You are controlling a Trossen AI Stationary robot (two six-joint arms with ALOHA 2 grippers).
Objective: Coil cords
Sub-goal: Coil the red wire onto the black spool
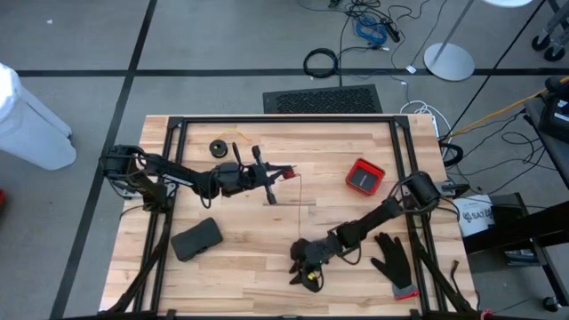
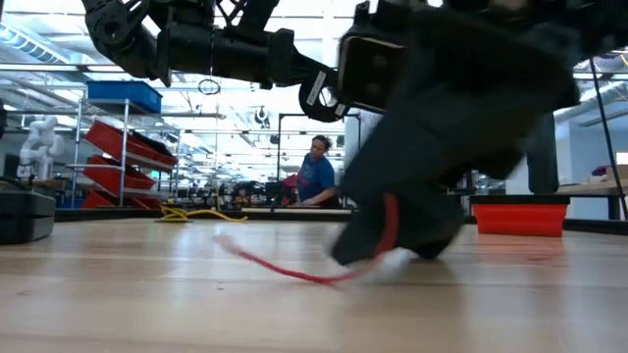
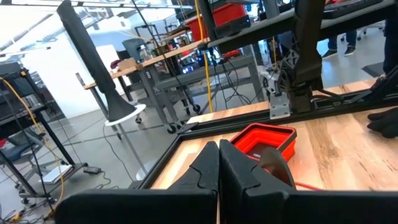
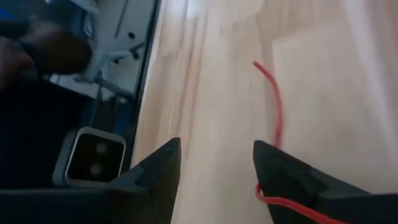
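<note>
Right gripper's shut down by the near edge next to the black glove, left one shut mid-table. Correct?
Not quite: the right gripper is open, its fingers standing apart in the right wrist view. It is near the front edge beside the black glove; the left gripper is shut mid-table.

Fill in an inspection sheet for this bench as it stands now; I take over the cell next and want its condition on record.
Surface: wooden table top, bare wood visible between the items.
Job's things: red cord on the wood by the right gripper; small black spool near the far edge.
Clutter: red box; black glove; dark pouch.
Grippers: left gripper shut, over the table's middle; right gripper open, low over the red cord.
Cables: black cable ring and loose cables on the floor beyond the table.
Surroundings: person seated at a far bench; shelves with red bins.
</note>
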